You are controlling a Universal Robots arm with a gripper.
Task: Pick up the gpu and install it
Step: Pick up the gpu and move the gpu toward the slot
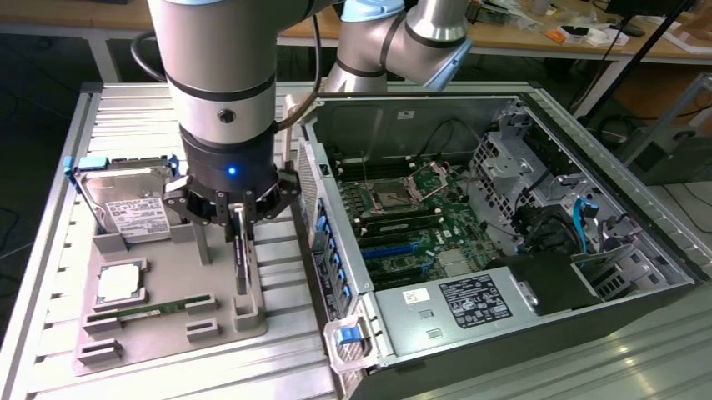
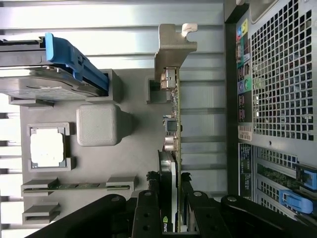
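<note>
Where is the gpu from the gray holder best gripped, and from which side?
From above, pinching its two flat faces at the upper edge: the gpu hangs on edge above the holder, both faces exposed, just as the hand grips it.

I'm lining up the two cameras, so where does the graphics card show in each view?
Exterior view: the graphics card hangs on edge above the grey tray, gripped from above by the gripper.
Wrist view: the graphics card is seen edge-on, its cooler end clamped in the gripper.
Shared landmark: the hard drive in the same tray.
</note>
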